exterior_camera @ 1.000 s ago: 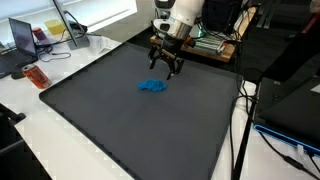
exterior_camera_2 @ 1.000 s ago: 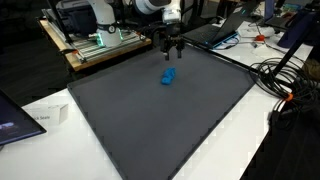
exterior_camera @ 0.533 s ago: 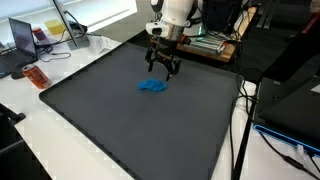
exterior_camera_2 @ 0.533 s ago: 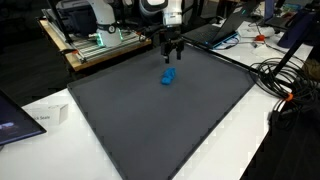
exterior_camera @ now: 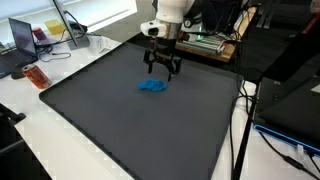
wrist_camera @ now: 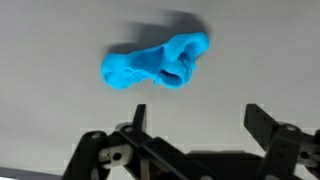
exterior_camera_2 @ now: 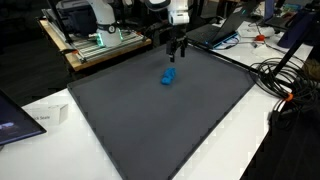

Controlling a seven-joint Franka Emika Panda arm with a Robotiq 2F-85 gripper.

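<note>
A crumpled bright blue cloth point(exterior_camera: 153, 87) lies on the dark grey table mat point(exterior_camera: 130, 125); it also shows in the other exterior view point(exterior_camera_2: 169, 77) and in the wrist view point(wrist_camera: 155, 63). My gripper point(exterior_camera: 163, 70) hangs above the mat just behind the cloth, its black fingers spread open and empty. It also shows in the exterior view from the other side point(exterior_camera_2: 178, 50). In the wrist view the two fingers point(wrist_camera: 200, 128) stand wide apart with nothing between them, and the cloth lies beyond them.
A wooden rack with equipment point(exterior_camera: 215, 45) stands behind the arm. A laptop point(exterior_camera: 22, 38) and a red can point(exterior_camera: 36, 76) sit on the white desk beside the mat. Cables point(exterior_camera_2: 285, 85) run along the mat's edge. A white box point(exterior_camera_2: 45, 117) lies on the near desk.
My gripper has shifted a little at the same height. The cloth has not moved. The fingers have stayed open.
</note>
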